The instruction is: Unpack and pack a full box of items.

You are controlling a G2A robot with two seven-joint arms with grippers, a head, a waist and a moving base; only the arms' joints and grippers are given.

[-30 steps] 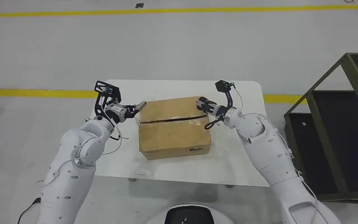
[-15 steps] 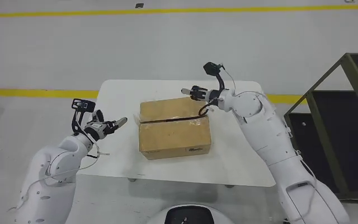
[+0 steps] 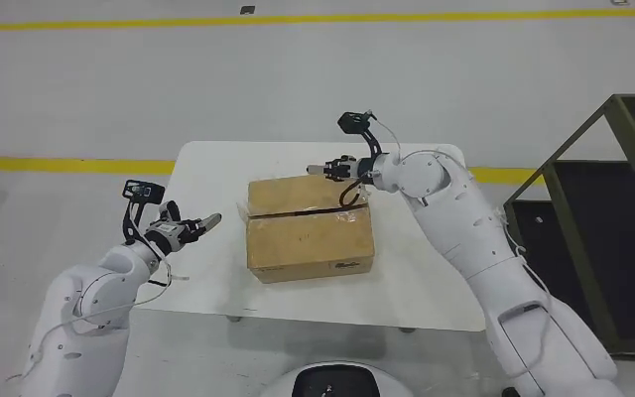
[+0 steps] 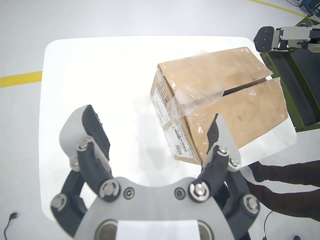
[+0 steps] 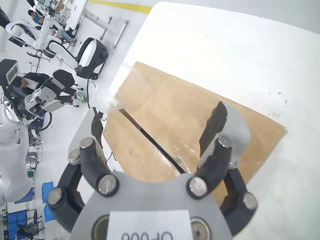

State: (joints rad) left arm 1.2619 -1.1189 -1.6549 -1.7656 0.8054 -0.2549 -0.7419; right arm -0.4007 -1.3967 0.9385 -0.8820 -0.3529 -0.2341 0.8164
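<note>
On the bench (image 3: pixel 417 288), near its middle: box (image 3: pixel 310 230), flaps down, dark slit along the top seam. Bare bench on every side of it, most toward the right edge. Left end effector (image 3: pixel 206 221) spread wide, grasping nothing, just inside the bench's left edge, apart from the box. Right end effector (image 3: pixel 319 170) likewise released and empty, over the box's far edge. From the left wrist: loose clear tape (image 4: pixel 193 96) curling off the seam's end, labels (image 4: pixel 175 136) on the side face. From the right wrist: tape end jutting past the box corner.
</note>
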